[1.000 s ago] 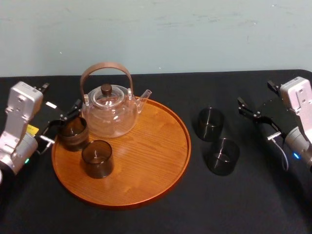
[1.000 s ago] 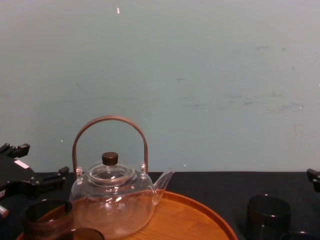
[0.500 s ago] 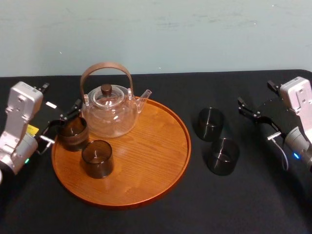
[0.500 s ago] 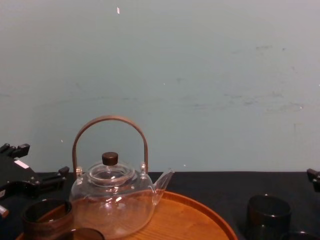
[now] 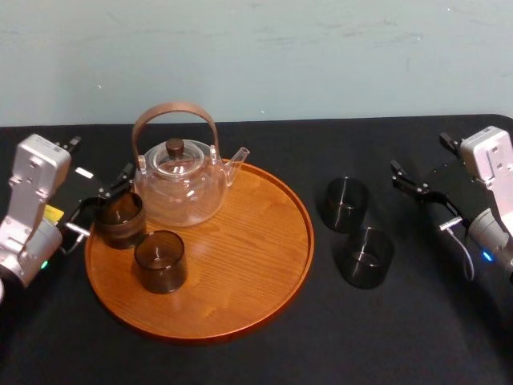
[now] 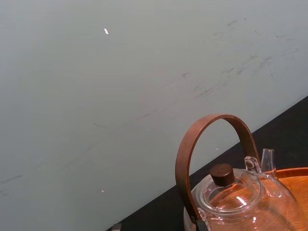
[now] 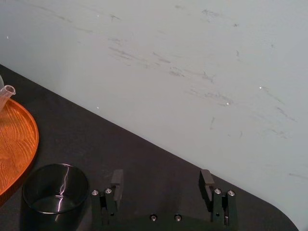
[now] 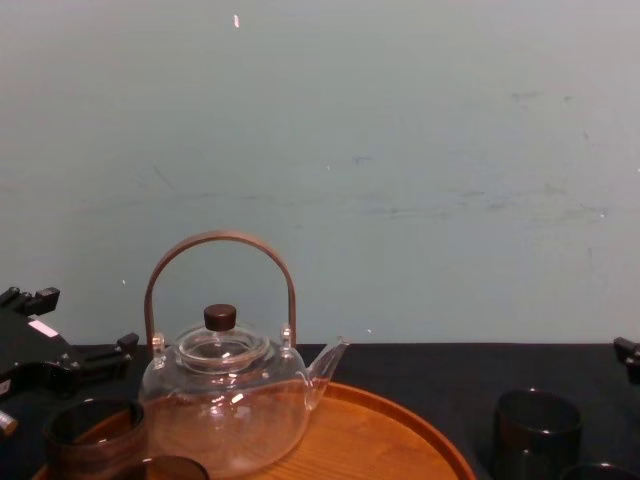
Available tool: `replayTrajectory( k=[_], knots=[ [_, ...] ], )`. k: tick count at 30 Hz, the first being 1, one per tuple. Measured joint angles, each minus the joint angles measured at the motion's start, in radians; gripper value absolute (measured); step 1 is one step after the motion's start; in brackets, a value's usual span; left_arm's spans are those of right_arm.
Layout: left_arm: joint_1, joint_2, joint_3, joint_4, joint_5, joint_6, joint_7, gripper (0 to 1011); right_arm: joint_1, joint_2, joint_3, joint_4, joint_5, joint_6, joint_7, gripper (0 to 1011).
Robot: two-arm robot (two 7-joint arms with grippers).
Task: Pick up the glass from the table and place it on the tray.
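Head view: right gripper point(image 5: 429, 203), jaws released, near the farther glass point(image 5: 346, 204).
Straddle it low, clear of the nearer glass point(image 5: 366, 257); left gripper point(image 5: 100, 204) at the tray point(image 5: 240, 305), jaws' state: open.

Table point(image 5: 240, 357) is covered edge to edge in black cloth and is backed by a pale wall. A round orange-brown wooden tray point(image 5: 256, 257) is set flat on the left-centre part. Two dark glasses are stood upright on the cloth to the tray's right, clear of its rim. The far glass point(image 5: 346, 204) and near glass point(image 5: 367, 257) are placed just beside each other, the near one slightly further right.
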Motion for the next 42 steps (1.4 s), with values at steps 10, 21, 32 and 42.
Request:
replayTrajectory(
  k=[10,21,32,42],
  knots=[
    [0.0,0.0,0.0,0.0,0.0,0.0,0.0,1001,-0.045,0.024,0.028,-0.054,0.008,0.001,0.024,1002],
    [0.0,0.0,0.0,0.0,0.0,0.0,0.0,1001,-0.195,0.096,0.101,-0.214,0.087,0.034,0.083,1002],
    [0.0,0.0,0.0,0.0,0.0,0.0,0.0,1001,-0.353,0.149,0.159,-0.359,0.133,0.029,0.131,1002],
    [0.0,0.0,0.0,0.0,0.0,0.0,0.0,1001,-0.417,0.161,0.162,-0.407,0.139,0.034,0.193,1002]
  ],
)
